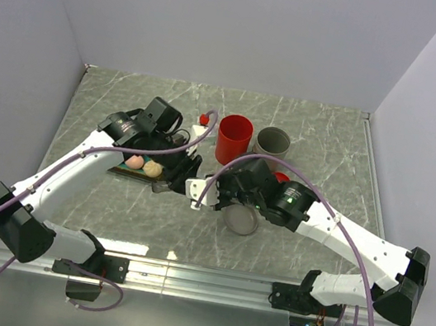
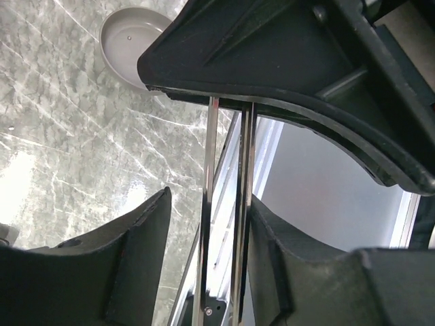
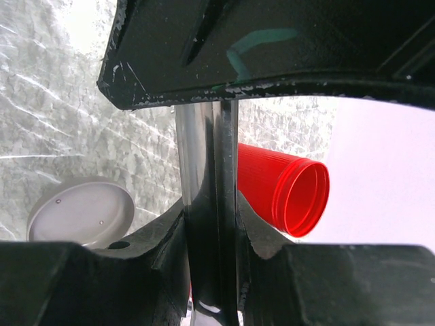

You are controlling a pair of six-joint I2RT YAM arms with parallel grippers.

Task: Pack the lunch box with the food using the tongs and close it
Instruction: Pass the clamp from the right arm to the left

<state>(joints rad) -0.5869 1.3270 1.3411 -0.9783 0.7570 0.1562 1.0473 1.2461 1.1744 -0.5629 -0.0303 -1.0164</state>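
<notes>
The tongs (image 2: pixel 245 170) run as two thin metal arms between the fingers of my left gripper (image 2: pixel 211 204). The right finger touches one arm. The left finger (image 2: pixel 146 238) stands off the other with a gap, so this gripper is open around them. My right gripper (image 3: pixel 212 210) is shut on the tongs (image 3: pixel 204 156), pressing their arms together. The red lunch box (image 1: pixel 234 139) stands upright behind both grippers, open-topped (image 3: pixel 282 197). Food lies in the dark tray (image 1: pixel 126 173): a pinkish ball (image 1: pixel 134 162) and a beige ball (image 1: pixel 152 169). Both grippers (image 1: pixel 176 171) (image 1: pixel 195 191) meet at the tray's right end.
A grey cup (image 1: pixel 272 143) stands right of the lunch box. A grey lid (image 1: pixel 242 219) lies under the right arm and shows in the left wrist view (image 2: pixel 132 41). A red lid (image 1: pixel 281 176) peeks out behind the right wrist. A small red ball (image 1: pixel 203 119) sits at the back.
</notes>
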